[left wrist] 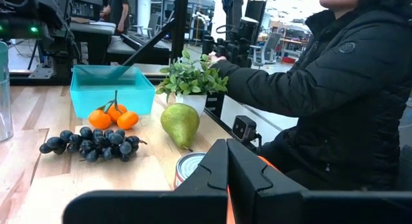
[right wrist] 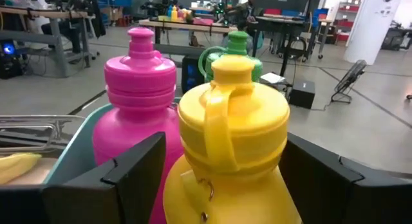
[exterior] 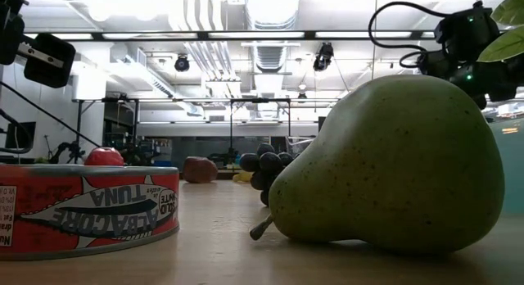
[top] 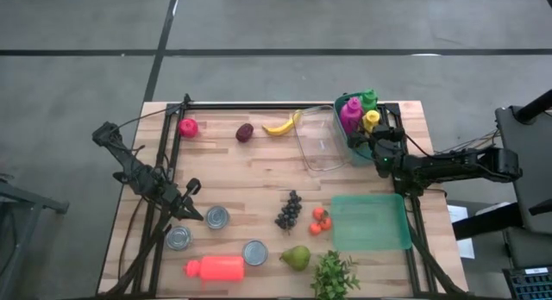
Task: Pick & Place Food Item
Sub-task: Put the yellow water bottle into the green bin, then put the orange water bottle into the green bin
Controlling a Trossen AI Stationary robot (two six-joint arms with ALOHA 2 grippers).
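Food lies across the wooden table: a green pear (top: 295,257) (exterior: 385,166), dark grapes (top: 289,210), small oranges (top: 320,220), a banana (top: 280,126), a dark plum (top: 245,132) and a pink fruit (top: 188,127). My right gripper (top: 377,146) (right wrist: 225,161) is open at the far right. Its fingers stand on either side of a yellow bottle (right wrist: 232,121) that stands in a teal bin (top: 355,149) with a pink bottle (right wrist: 138,102) and a green one. My left gripper (top: 191,190) (left wrist: 226,167) is shut and waits over the table's left part. My right gripper has its fingers level on either side of the yellow bottle's body, below the cap (right wrist: 193,153). Whether they touch the bottle cannot be told. The bottle stands upright in the bin.
A clear container (top: 321,143) lies beside the bin and a teal tray (top: 371,222) nearer on the right. Three tins (top: 216,217), a red bottle (top: 216,268) and a potted plant (top: 334,274) sit along the near side. A person in a black jacket (left wrist: 335,89) stands there.
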